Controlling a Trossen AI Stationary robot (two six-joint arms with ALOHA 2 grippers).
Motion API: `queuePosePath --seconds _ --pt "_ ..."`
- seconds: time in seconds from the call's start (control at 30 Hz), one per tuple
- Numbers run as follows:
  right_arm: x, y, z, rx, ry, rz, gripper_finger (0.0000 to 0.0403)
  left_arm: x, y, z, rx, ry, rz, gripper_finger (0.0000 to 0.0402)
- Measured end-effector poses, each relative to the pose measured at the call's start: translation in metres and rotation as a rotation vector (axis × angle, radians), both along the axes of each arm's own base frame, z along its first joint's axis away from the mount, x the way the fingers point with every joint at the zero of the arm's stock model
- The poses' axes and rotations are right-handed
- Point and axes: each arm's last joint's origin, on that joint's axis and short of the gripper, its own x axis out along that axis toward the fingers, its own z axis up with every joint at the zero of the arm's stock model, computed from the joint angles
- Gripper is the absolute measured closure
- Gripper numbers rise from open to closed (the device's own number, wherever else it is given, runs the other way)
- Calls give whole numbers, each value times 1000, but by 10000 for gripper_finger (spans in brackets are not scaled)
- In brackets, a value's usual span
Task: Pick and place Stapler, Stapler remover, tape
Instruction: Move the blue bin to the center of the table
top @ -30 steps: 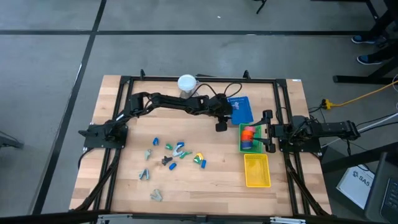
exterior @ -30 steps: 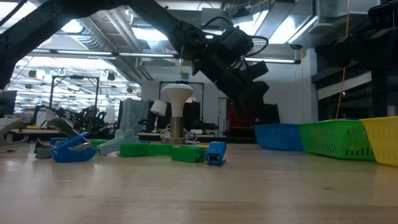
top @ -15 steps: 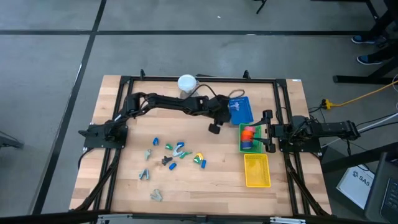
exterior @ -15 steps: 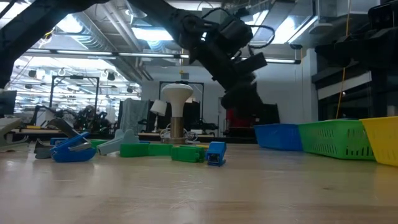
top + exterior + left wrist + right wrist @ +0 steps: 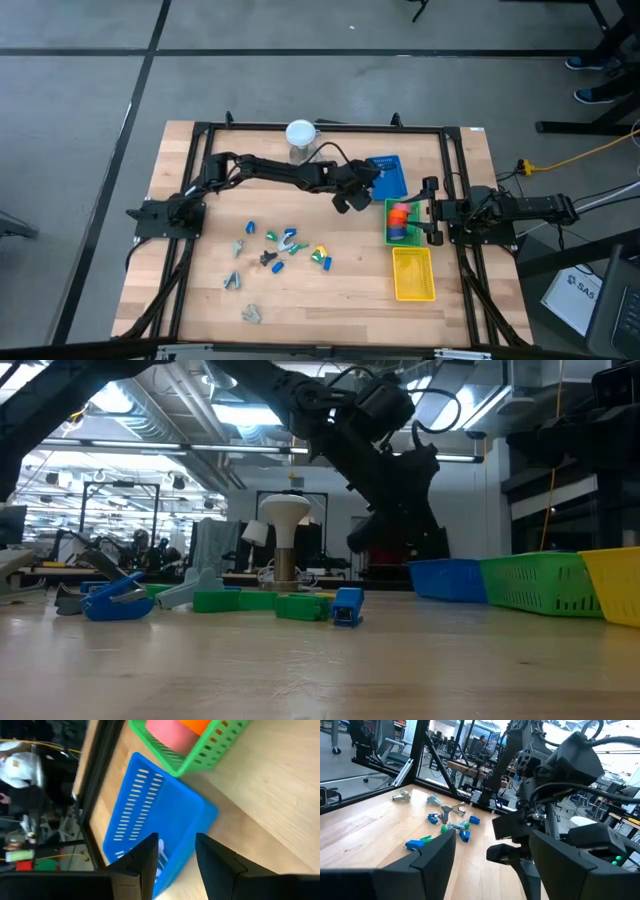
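Observation:
My left gripper hangs open above the table, just left of the blue basket and the green basket. Nothing is between its fingers. Orange and red tape pieces lie in the green basket; the left wrist view shows a pink one and an orange one. Slim blue and green staplers and grey stapler removers lie scattered on the wood at centre left. My right gripper waits open at the green basket's right side.
A yellow basket stands nearer than the green one. A white mushroom-shaped object stands at the far edge. A black frame runs around the work area. Bare wood lies between the scattered pieces and the baskets.
My left gripper has rolled about its own axis beside the blue basket and risen a little. It stays open with nothing in it.

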Motion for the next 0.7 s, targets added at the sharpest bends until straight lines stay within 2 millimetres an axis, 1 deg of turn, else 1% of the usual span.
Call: queuePosePath --seconds 0.2,0.43,0.5,0.6,0.7 --pt "0 0 0 0 -1 0 143 6 0 -7 26 -26 -22 274" --pt "0 0 0 0 -1 0 143 6 2 -24 16 21 -23 274" --pt "0 0 0 0 -1 0 143 9 4 -30 32 0 -29 274" --pt "0 0 0 0 0 0 143 12 5 -31 57 -32 -42 274" --pt "0 0 0 0 0 0 143 12 5 -33 58 -16 -40 275"
